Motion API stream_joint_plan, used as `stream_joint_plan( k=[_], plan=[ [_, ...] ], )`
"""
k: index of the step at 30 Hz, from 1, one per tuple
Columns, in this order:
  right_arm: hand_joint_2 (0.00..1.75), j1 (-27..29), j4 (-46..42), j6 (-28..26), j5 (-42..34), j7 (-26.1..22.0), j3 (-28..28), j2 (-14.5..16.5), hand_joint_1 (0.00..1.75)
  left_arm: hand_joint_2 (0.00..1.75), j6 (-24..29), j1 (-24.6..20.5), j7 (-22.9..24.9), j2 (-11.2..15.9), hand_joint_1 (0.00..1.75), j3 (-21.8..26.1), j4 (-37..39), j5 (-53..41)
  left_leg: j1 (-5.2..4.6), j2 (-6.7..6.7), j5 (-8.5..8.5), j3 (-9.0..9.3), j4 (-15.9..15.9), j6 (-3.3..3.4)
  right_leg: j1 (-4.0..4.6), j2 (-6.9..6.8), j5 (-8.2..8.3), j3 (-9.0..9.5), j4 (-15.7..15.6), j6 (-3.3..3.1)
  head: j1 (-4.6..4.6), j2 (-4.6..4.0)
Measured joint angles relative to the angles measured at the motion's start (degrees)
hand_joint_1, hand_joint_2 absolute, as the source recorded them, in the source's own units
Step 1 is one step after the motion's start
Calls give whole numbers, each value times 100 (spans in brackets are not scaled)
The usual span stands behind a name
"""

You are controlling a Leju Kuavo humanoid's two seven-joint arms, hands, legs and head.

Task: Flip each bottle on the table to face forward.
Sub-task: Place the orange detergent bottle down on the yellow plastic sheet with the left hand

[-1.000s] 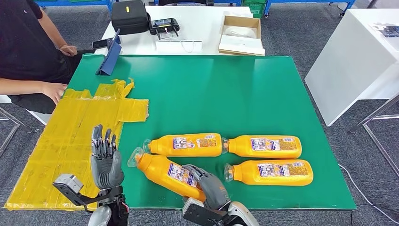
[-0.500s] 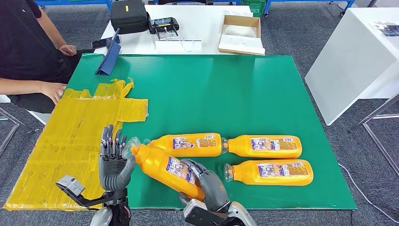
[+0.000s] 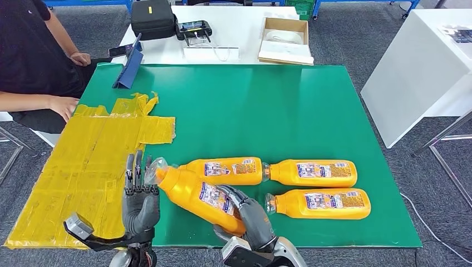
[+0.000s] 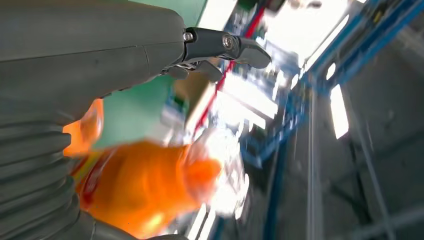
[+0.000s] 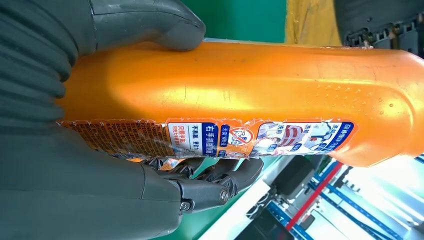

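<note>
One long orange plastic bottle [image 3: 197,198] now lifted off the green table [image 3: 267,111] at 7 o'clock, gripped at its base by right hand [image 3: 251,218]; clear cap end risen toward left hand [image 3: 139,194], fingers spread, empty, closing in. Regrasp for flipping likely next.

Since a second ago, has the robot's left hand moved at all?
Yes. The left hand has shifted rightward toward the cap end of the bottle that the right hand grips.
</note>
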Motion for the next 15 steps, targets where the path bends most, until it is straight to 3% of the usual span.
stream_joint_plan(
  k=[7,15],
  plan=[
    [175,-111,-75,83,90,-54,-153,-7,175,175,-1029,57,259,0,0,-25,165,333,0,0,0,0,0,0,0,0,0,0,0,0,-1,0],
    [175,-419,-103,173,182,20,-180,-2,175,175,-1137,89,328,-2,0,-191,207,134,0,-1,0,-1,0,0,0,0,0,0,0,0,0,0]
  ],
)
